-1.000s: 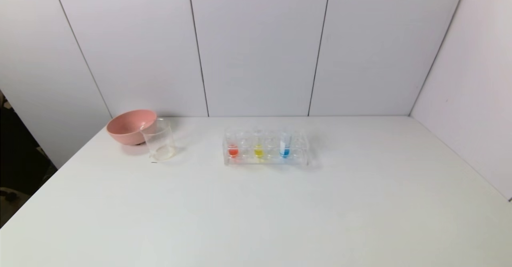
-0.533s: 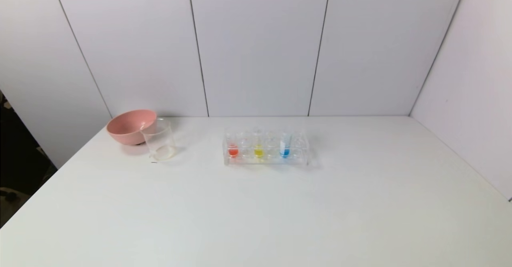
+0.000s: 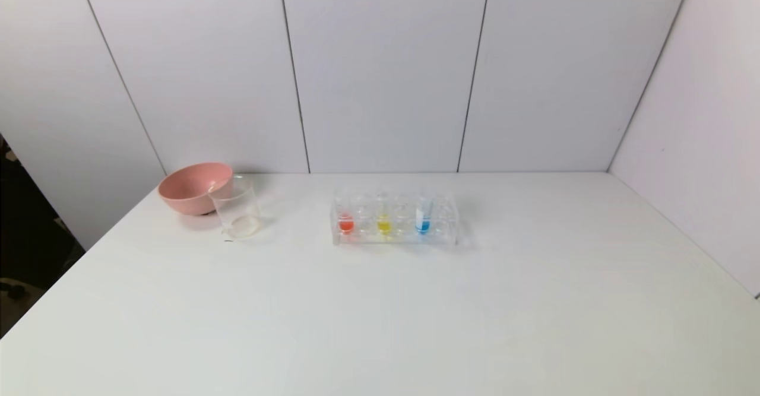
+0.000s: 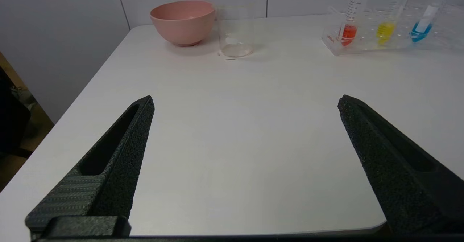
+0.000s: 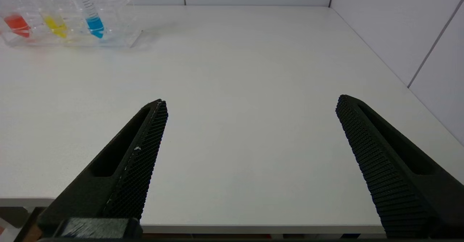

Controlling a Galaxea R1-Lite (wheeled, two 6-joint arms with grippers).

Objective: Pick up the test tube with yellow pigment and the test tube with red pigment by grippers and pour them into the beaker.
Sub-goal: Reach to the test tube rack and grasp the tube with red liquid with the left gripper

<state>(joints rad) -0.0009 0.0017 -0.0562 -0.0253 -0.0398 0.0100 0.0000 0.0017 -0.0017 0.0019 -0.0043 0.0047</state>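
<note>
The test tube with red pigment (image 3: 345, 221) and the test tube with yellow pigment (image 3: 383, 221) stand in a clear rack (image 3: 439, 237) at mid-table. The empty clear beaker (image 3: 237, 209) stands to the rack's left. Neither arm shows in the head view. My left gripper (image 4: 244, 102) hangs open over the table's near edge, with the beaker (image 4: 235, 26), the red tube (image 4: 349, 22) and the yellow tube (image 4: 389, 20) far ahead of it. My right gripper (image 5: 250, 102) is open too, empty, at the near edge, far from the yellow tube (image 5: 54, 22) and the red tube (image 5: 16, 22).
A pink bowl (image 3: 193, 187) sits just behind the beaker, touching or nearly touching it. A blue-bottomed tube (image 3: 423, 216) stands in the same rack, right of the yellow one. White wall panels close the back and right sides of the white table (image 3: 415, 325).
</note>
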